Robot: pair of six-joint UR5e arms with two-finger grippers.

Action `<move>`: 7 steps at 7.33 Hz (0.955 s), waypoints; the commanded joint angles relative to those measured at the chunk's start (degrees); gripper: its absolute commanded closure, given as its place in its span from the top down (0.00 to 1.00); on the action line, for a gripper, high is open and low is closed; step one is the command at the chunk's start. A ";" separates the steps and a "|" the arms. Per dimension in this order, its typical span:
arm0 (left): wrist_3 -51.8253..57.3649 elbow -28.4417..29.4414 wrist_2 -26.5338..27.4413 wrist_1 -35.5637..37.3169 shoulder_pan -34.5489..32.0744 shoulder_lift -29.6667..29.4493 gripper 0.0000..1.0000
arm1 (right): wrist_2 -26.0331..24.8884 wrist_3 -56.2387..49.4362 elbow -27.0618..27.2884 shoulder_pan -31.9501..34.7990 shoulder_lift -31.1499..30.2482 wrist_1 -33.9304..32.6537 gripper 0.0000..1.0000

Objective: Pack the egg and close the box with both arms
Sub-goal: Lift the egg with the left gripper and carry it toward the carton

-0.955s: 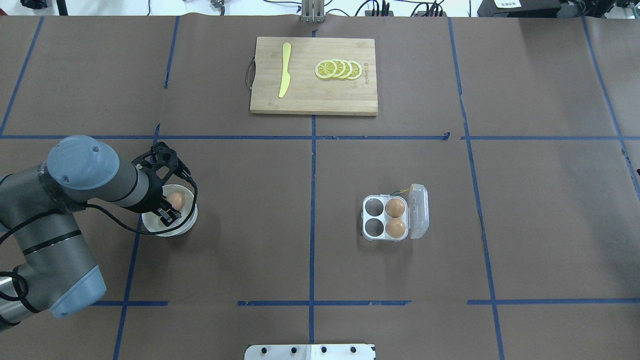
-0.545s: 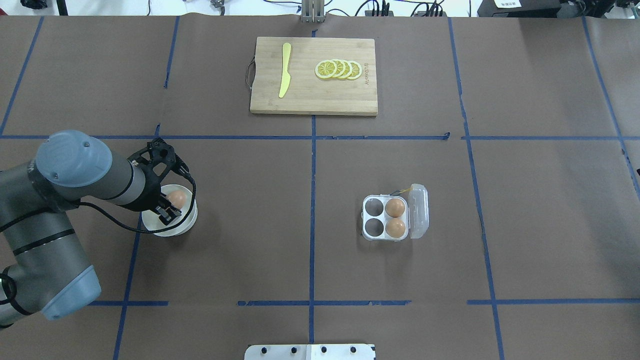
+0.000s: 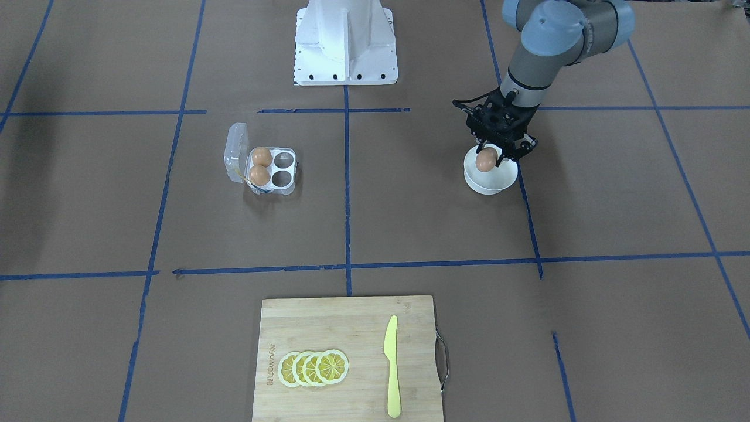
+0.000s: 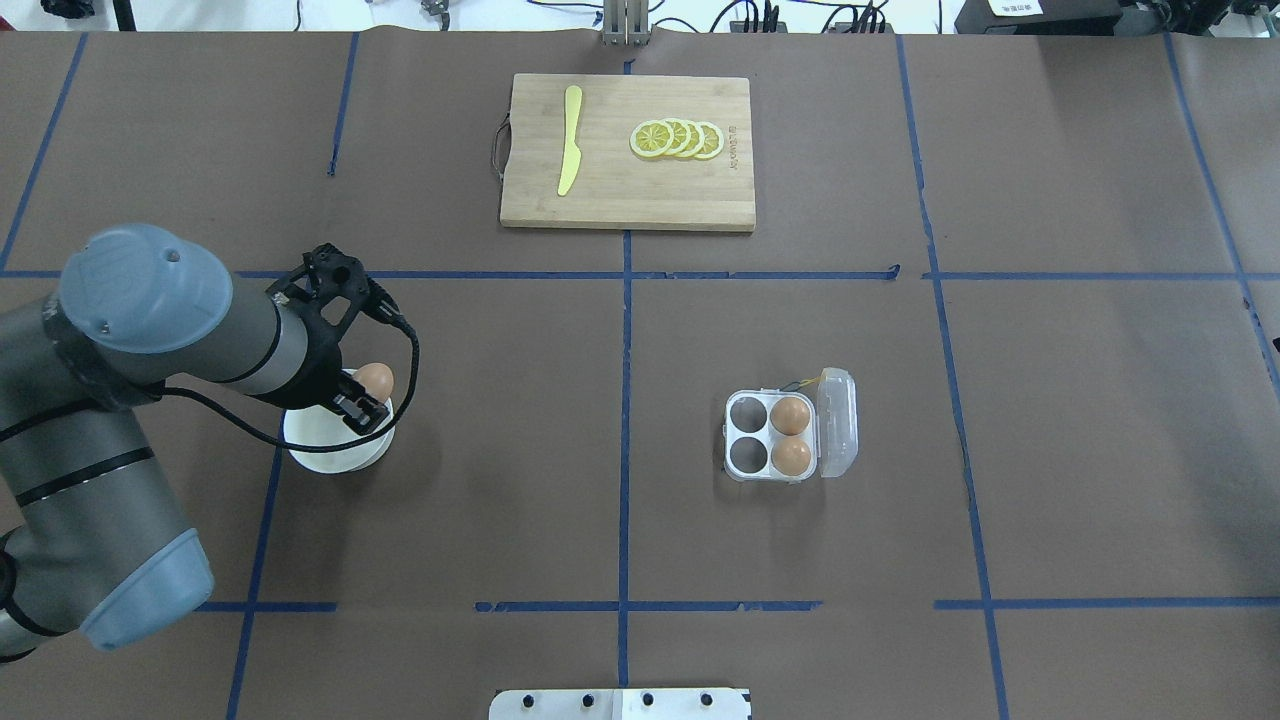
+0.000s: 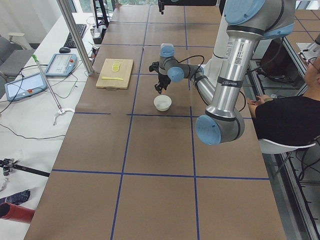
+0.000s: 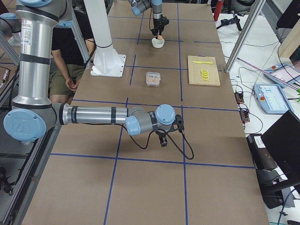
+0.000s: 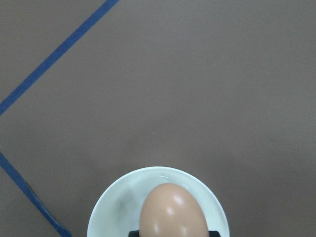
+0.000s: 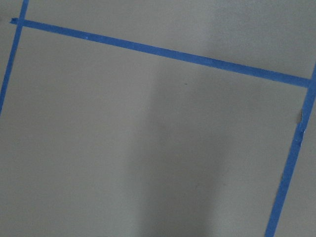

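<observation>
My left gripper [image 4: 370, 393] is shut on a tan-brown egg [image 4: 376, 379] and holds it just above the white bowl [image 4: 320, 460]. The front view shows the egg [image 3: 486, 159] in the gripper [image 3: 487, 153] over the bowl [image 3: 492, 183]. The left wrist view shows the egg [image 7: 172, 210] above the bowl's rim [image 7: 106, 210]. The clear box [image 4: 745, 472] lies right of centre with its lid [image 4: 838, 422] open. Two eggs [image 4: 790, 414] [image 4: 791, 456] fill its right cells, and the left cells are empty. My right gripper [image 6: 162, 142] shows only in the exterior right view, so I cannot tell if it is open or shut.
A wooden cutting board [image 4: 620, 190] at the far middle carries a yellow knife [image 4: 570, 140] and lemon slices [image 4: 677, 139]. Blue tape lines cross the brown table cover. The white pedestal [image 3: 345, 41] stands at the robot's side.
My left gripper has risen with the egg out of the bowl and shifted slightly right and away from the robot. The box and its eggs have not moved.
</observation>
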 commanded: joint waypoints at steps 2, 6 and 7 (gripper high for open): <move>-17.08 8.29 -0.26 2.82 3.44 -13.41 0.00 | 0.07 0.00 0.17 -0.29 0.00 0.09 1.00; -38.95 25.16 -0.09 -10.28 8.73 -28.00 0.00 | 0.07 11.36 1.04 -4.68 0.00 9.00 1.00; -41.92 27.91 0.17 -10.45 10.30 -31.36 0.00 | -0.02 15.08 0.78 -6.34 -1.05 13.66 1.00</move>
